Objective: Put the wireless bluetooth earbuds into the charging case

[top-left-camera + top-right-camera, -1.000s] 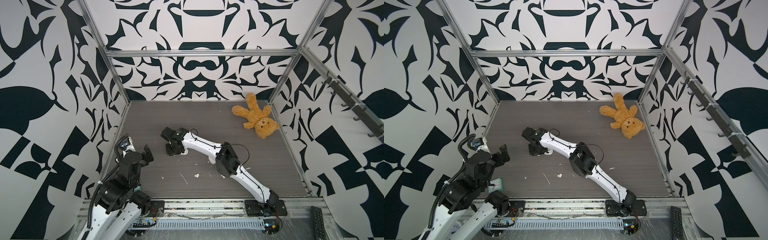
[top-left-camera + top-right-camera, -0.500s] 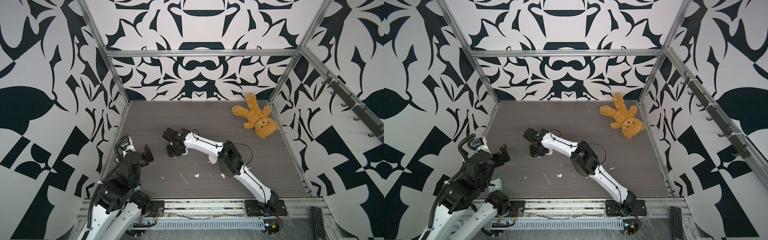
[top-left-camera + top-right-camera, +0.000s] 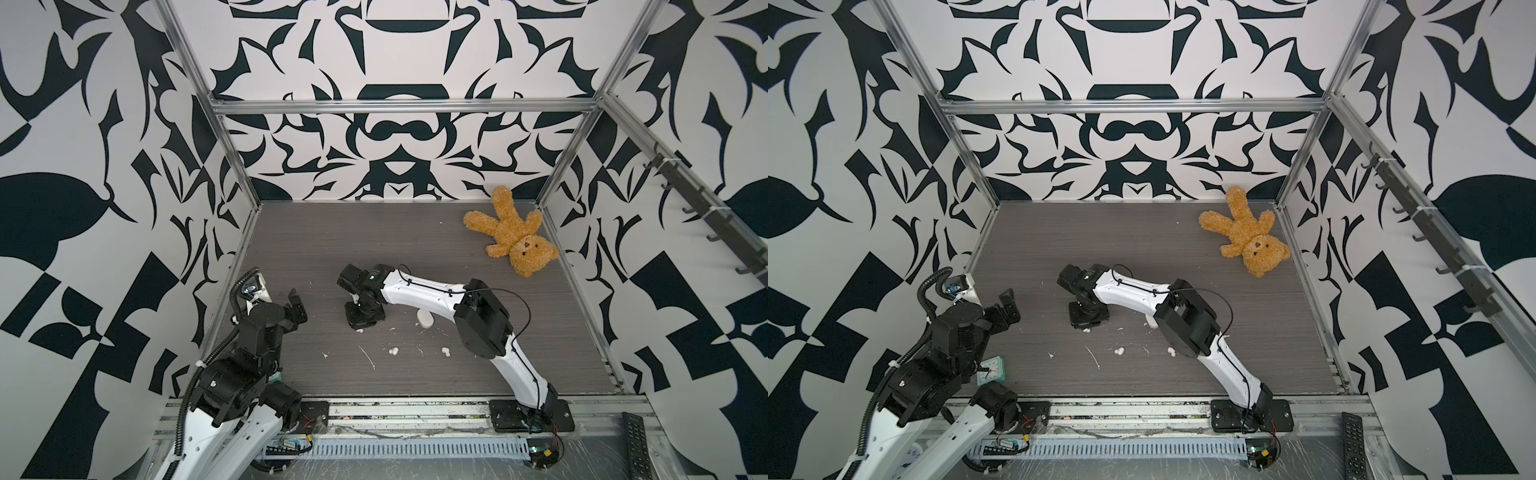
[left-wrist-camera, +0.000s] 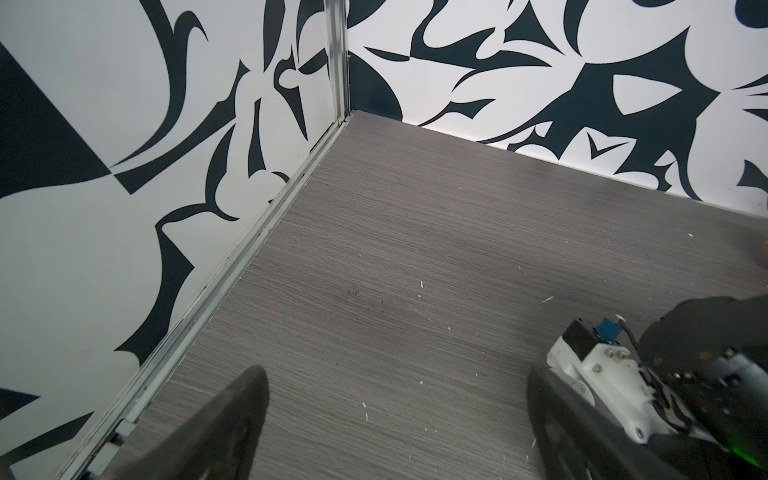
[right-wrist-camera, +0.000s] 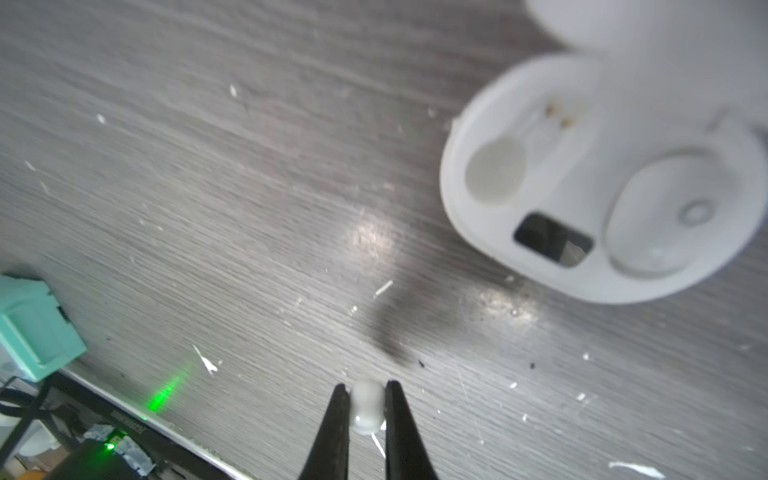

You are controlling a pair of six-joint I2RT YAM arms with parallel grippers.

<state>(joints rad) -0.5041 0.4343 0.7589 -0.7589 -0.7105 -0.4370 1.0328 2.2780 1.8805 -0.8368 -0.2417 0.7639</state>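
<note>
The left gripper hung wide open, well apart from everything, so the right arm was the nearer one (by far). The charging case lay open ahead of the right gripper, off to the side away from the teal clock, its long axis slanting across the fingers' line. One socket showed bare gold contacts; the other seemed already filled. The jaws were clenched on one earbud, its length running along the fingers. Two loose earbuds lay back toward that arm's base.
</note>
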